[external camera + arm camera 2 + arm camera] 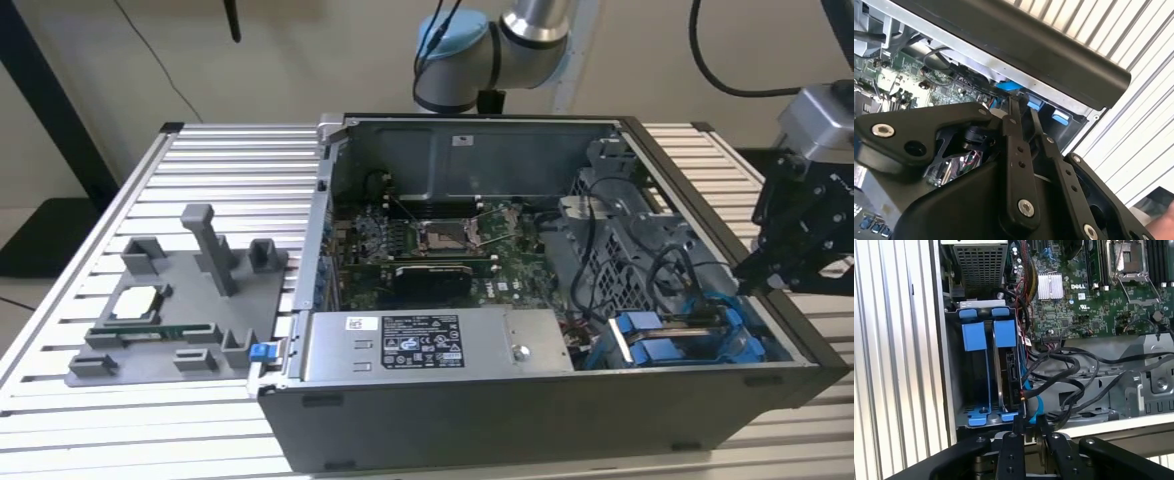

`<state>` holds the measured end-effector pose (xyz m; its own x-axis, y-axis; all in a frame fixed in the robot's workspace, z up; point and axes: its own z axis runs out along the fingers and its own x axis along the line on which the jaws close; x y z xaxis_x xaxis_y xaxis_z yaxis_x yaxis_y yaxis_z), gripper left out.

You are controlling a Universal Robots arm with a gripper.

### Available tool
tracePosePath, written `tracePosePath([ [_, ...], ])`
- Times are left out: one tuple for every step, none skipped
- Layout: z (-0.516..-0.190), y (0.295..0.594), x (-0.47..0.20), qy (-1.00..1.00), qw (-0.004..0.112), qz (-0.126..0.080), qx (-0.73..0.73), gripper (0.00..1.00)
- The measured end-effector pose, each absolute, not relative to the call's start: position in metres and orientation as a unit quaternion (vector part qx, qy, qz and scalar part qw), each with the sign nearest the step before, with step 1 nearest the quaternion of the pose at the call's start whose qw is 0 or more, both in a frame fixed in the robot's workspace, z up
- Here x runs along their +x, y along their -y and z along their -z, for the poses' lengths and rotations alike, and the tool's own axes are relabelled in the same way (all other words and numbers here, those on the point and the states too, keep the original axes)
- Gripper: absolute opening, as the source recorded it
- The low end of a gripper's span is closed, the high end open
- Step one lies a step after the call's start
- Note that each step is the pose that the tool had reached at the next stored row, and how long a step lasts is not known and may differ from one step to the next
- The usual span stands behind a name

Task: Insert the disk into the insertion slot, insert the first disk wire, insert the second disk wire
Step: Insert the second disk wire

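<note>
The disk (1006,372) sits in the insertion slot (974,390), black cables (1064,370) beside it

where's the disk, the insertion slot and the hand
disk (1008,382): first wrist view, its dark edge.
insertion slot (975,387): first wrist view, its bay.
hand (1026,426): first wrist view, between its fingertips.

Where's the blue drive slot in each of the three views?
Exterior view: slot in the case's near corner, at the exterior view's right.
Second wrist view: slot, blue, under the case rim.
First wrist view: slot beside the case wall.
Shared landmark: the green motherboard.
</note>
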<state>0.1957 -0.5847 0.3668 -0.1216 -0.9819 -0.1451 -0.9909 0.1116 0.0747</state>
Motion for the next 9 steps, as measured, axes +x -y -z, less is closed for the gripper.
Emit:
tracePosePath([
  [-0.3664,0.5846,0.1957,-0.745,0.032,-0.078,-0.662,1.0],
  [-0.366,0.5846,0.1956,-0.744,0.035,-0.079,-0.662,1.0],
  [-0.3657,0.5845,0.1956,-0.744,0.038,-0.081,-0.662,1.0],
  [-0.3652,0.5846,0.1955,-0.744,0.041,-0.082,-0.662,1.0],
  [-0.3649,0.5845,0.1954,-0.744,0.044,-0.082,-0.662,1.0],
  [-0.3645,0.5845,0.1953,-0.743,0.046,-0.083,-0.662,0.0],
  [-0.3642,0.5845,0.1953,-0.743,0.048,-0.083,-0.662,0.0],
  [-0.3641,0.5845,0.1953,-0.743,0.049,-0.083,-0.662,0.0],
  [-0.3639,0.5845,0.1953,-0.743,0.049,-0.083,-0.662,0.0],
])
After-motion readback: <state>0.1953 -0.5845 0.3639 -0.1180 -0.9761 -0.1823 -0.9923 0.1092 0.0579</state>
